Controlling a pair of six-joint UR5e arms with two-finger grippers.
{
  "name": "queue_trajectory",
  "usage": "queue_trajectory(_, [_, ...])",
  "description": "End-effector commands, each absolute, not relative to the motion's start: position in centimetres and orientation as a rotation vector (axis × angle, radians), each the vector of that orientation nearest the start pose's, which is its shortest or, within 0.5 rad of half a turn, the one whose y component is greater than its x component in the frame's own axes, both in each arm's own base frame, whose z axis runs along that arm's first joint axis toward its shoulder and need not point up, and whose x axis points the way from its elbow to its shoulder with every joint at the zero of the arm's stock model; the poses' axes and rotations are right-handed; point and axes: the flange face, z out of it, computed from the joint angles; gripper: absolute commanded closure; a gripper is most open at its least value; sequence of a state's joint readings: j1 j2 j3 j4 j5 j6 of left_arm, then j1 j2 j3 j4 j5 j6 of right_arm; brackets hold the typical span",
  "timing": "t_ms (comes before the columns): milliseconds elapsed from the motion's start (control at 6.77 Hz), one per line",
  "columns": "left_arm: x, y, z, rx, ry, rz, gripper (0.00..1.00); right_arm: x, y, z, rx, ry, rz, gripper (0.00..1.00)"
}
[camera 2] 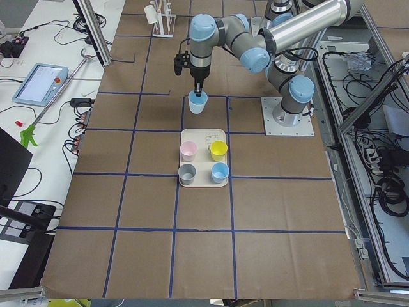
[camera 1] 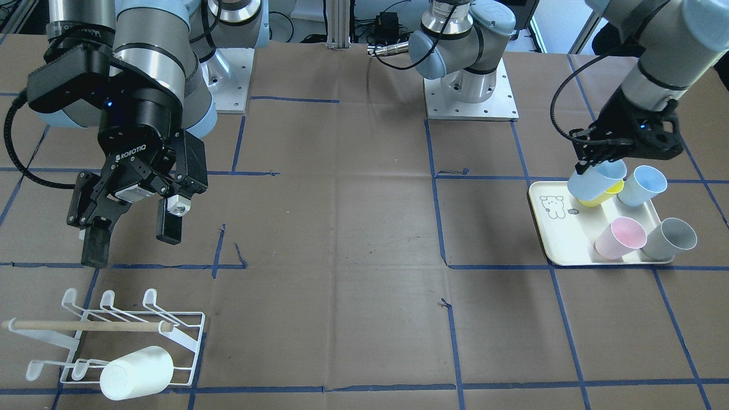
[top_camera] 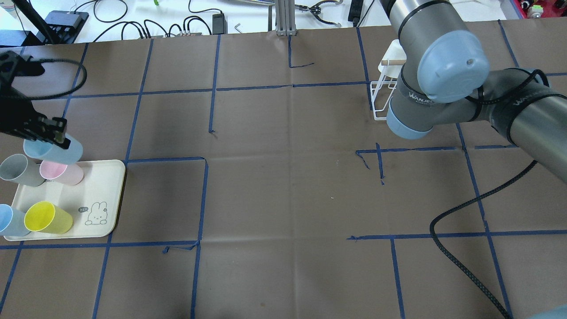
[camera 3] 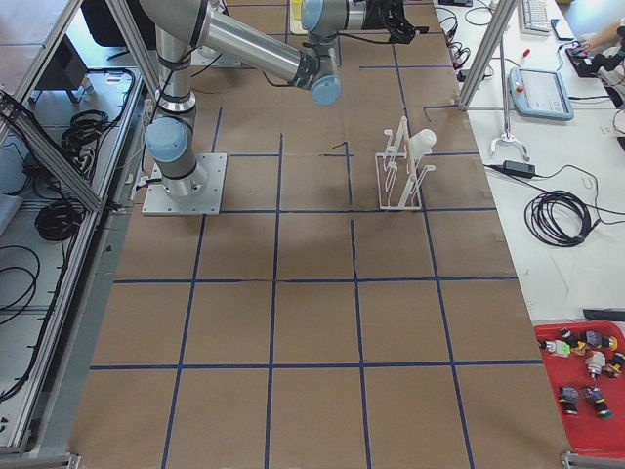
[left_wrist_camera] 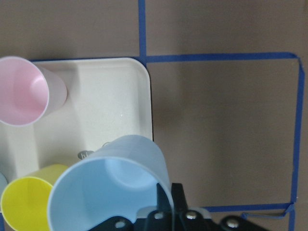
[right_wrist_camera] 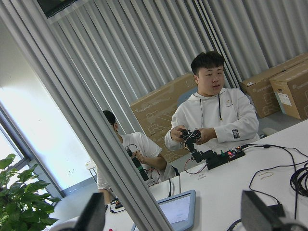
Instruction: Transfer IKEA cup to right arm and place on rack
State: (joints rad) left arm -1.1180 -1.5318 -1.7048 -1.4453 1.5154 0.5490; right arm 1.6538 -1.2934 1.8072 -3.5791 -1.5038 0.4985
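My left gripper point(camera 1: 588, 165) is shut on the rim of a light blue cup point(camera 1: 595, 183) and holds it tilted well above the far end of the cream tray point(camera 1: 544, 228). The overhead view shows this gripper point(top_camera: 55, 137) and cup point(top_camera: 55, 151) too, and the left wrist view shows the cup point(left_wrist_camera: 110, 187) close up. My right gripper point(camera 1: 132, 242) is open and empty, hanging above the table a little behind the white wire rack point(camera 1: 131, 330). The rack point(top_camera: 382, 95) is partly hidden by the right arm in the overhead view.
A white cup point(camera 1: 136, 373) lies on the rack's front prongs. On the tray stand a pink cup point(camera 1: 619, 238), a grey cup point(camera 1: 669, 239), a yellow cup point(camera 1: 608, 196) and another blue cup point(camera 1: 641, 185). Operators sit beyond the table in the right wrist view.
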Motion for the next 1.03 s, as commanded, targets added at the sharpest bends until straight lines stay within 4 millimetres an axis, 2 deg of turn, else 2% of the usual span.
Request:
queue_trajectory(0, [6.2,-54.4,52.5,0.278,3.265,-0.266,1.00,21.8,-53.5,46.9,0.518,1.883,-1.584,0.00])
queue_trajectory(148, [4.9,-56.2,53.1,0.333,3.360,-0.414,1.00,22.7,-52.3,45.9,0.639,1.827,-1.451,0.00])
queue_trajectory(295, [3.9,-58.9,52.9,0.434,3.426,-0.748,1.00,22.7,-50.3,44.7,0.801,1.785,-1.299,0.00])
queue_trajectory(443, [2.4,-61.6,51.5,0.547,3.420,-0.956,1.00,22.5,-47.8,44.1,0.993,1.740,-1.107,0.00])
queue_trajectory(591, [-0.7,-63.5,50.3,0.696,3.372,-1.115,1.00,22.3,-45.8,43.4,1.128,1.646,-0.971,0.00])
queue_trajectory(738, [-4.8,-64.9,48.2,0.873,3.298,-1.259,1.00,23.0,-44.5,41.3,1.207,1.604,-0.816,0.00])
queue_trajectory(886, [-8.3,-65.4,46.2,1.006,3.214,-1.384,1.00,23.9,-43.8,40.2,1.221,1.586,-0.668,0.00])
